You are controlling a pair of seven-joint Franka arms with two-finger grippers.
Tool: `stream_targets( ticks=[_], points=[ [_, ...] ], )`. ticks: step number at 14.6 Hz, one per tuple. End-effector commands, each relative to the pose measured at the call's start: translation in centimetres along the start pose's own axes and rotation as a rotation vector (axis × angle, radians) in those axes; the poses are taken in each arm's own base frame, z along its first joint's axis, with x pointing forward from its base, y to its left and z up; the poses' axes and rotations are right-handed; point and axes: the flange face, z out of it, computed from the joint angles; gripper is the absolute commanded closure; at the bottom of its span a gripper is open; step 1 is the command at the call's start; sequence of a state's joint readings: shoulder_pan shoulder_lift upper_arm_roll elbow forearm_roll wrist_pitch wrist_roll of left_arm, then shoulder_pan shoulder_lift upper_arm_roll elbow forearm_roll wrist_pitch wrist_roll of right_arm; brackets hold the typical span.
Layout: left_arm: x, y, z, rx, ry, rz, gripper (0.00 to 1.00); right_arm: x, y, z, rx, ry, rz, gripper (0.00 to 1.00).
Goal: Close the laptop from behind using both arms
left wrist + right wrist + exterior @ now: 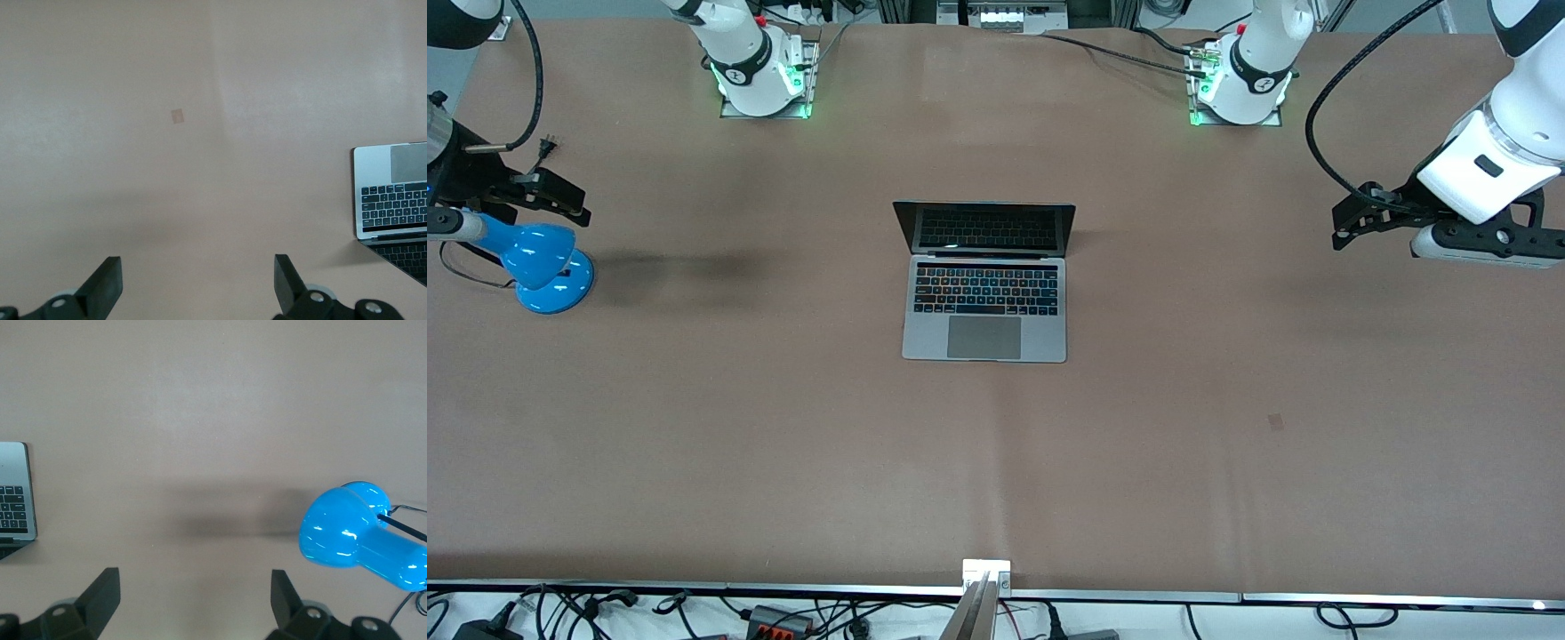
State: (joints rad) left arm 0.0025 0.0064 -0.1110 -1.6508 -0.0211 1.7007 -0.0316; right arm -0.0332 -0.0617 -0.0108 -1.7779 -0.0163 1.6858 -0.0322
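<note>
The silver-grey laptop point(985, 307) stands open in the middle of the table, its dark screen upright and facing the front camera. My left gripper point(1349, 220) hangs open and empty over bare table at the left arm's end, well apart from the laptop. In the left wrist view its fingers point(107, 283) stand wide apart and the laptop point(392, 200) shows at the edge. My right gripper point(567, 203) hangs open and empty at the right arm's end. The right wrist view shows its wide-apart fingers point(103, 593) and a corner of the laptop point(13, 490).
A blue desk lamp point(543, 267) stands on the table just below my right gripper and shows in the right wrist view point(353, 537). A small dark patch point(1276, 421) marks the brown table cover. Both arm bases point(760, 76) stand along the table's edge farthest from the front camera.
</note>
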Motion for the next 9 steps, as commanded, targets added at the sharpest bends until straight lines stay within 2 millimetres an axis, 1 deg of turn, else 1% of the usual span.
stream_targets(
  ticks=[1,4,5,6,7,9],
  points=[
    [0.1,0.1,-0.5,0.009,-0.003,0.003,0.0,-0.9,-0.1,-0.6,0.003,0.003,-0.002,0.0],
    [0.2,0.2,-0.4,0.009,-0.003,0.003,0.0,-0.7,-0.1,-0.4,0.005,-0.002,0.001,0.0],
    [0.4,0.2,-0.8,0.008,0.003,0.001,0.0,-0.6,-0.1,-0.3,0.005,-0.002,0.0,0.0],
    [0.2,0.2,-0.7,0.007,-0.017,-0.003,0.0,-0.5,-0.1,-0.1,0.005,-0.005,-0.002,0.0],
    [0.0,0.2,-0.5,0.006,-0.038,-0.008,0.0,-0.1,-0.1,0.7,0.006,-0.021,-0.002,0.0],
    [-0.8,1.2,0.0,0.01,-0.103,0.013,0.0,0.1,0.1,1.2,0.009,-0.026,-0.009,0.0]
  ],
)
